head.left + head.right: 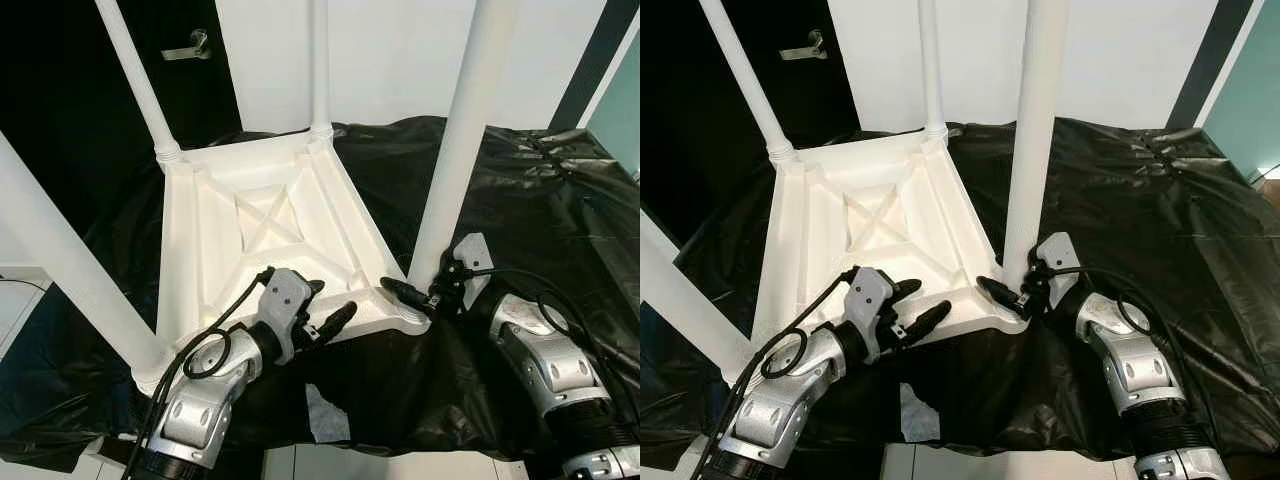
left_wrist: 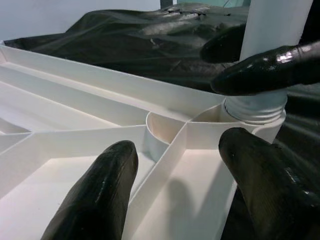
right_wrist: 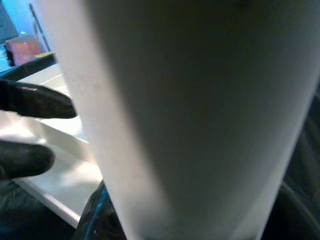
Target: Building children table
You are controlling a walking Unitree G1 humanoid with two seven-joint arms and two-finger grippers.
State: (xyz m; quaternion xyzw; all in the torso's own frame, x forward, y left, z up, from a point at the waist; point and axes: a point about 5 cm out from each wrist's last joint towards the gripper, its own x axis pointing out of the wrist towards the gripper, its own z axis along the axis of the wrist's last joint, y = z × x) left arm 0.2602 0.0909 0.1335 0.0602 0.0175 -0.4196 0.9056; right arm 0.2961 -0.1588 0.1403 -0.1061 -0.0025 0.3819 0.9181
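The upturned white tabletop (image 1: 270,235) is seen on black sheeting (image 1: 540,200). Its near edge is steadied by the left claw (image 1: 330,322), spread. The near-right leg (image 1: 455,150) is pinched at its base by the right claw (image 1: 412,293); it should be kept upright while screwed in.

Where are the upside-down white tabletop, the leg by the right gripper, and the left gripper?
white tabletop (image 1: 262,222): left eye view, on the ribbed underside's cross brace.
near-right leg (image 1: 462,130): left eye view, mid shaft.
left gripper (image 1: 912,303): right eye view, between its fingertips at the tabletop's near edge.
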